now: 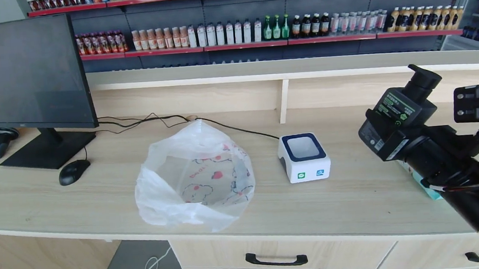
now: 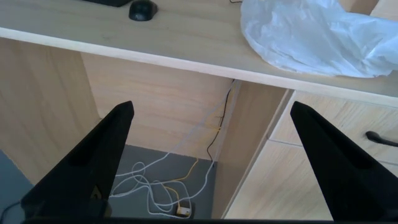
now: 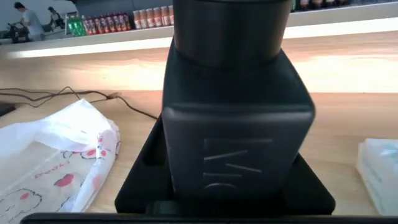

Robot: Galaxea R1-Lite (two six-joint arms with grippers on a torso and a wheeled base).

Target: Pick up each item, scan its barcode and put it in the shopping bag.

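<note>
A thin white plastic shopping bag with red pictures (image 1: 193, 174) lies open on the pale wooden counter (image 1: 355, 198), near a small white box scanner with a blue top (image 1: 304, 157). A pale blue pack (image 1: 430, 190) peeks out under the black right arm (image 1: 437, 153) (its jaws are partly closed on a black boxy device). The left gripper (image 2: 210, 113) hangs below the counter edge, with its jaws wide and holding nothing.

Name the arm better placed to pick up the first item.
Right. The right arm hangs over the counter beside the pale blue packet; the left gripper sits below the counter edge, jaws open.
</note>
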